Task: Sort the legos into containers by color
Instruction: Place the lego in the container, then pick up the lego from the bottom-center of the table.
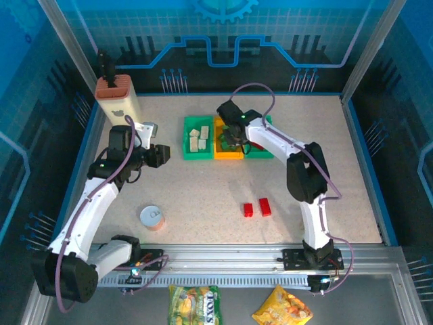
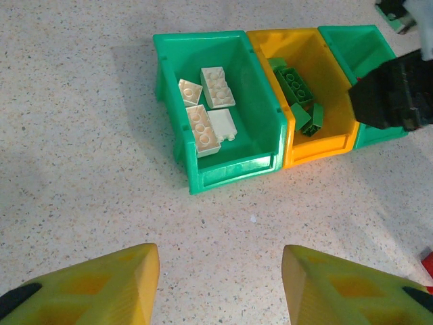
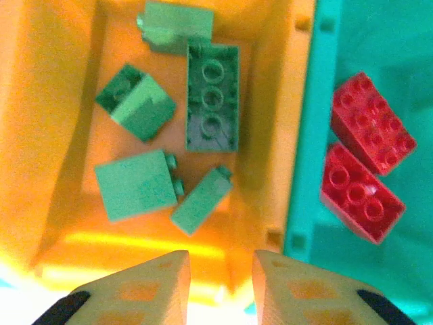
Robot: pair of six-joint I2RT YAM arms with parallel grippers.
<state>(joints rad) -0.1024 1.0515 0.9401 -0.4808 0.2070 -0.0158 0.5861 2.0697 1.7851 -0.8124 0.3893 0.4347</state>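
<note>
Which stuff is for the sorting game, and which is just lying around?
Job: red bricks, cream bricks, green bricks, green trays, orange tray.
Lying about: knife block, can, snack bags.

cream bricks (image 1: 199, 137) in 9 o'clock tray (image 1: 197, 157), green bricks (image 3: 212, 98) in orange tray (image 1: 228, 156), red bricks (image 3: 372, 122) in 3 o'clock tray (image 1: 260, 155), loose red pair (image 1: 256, 208) at 5 o'clock
</note>
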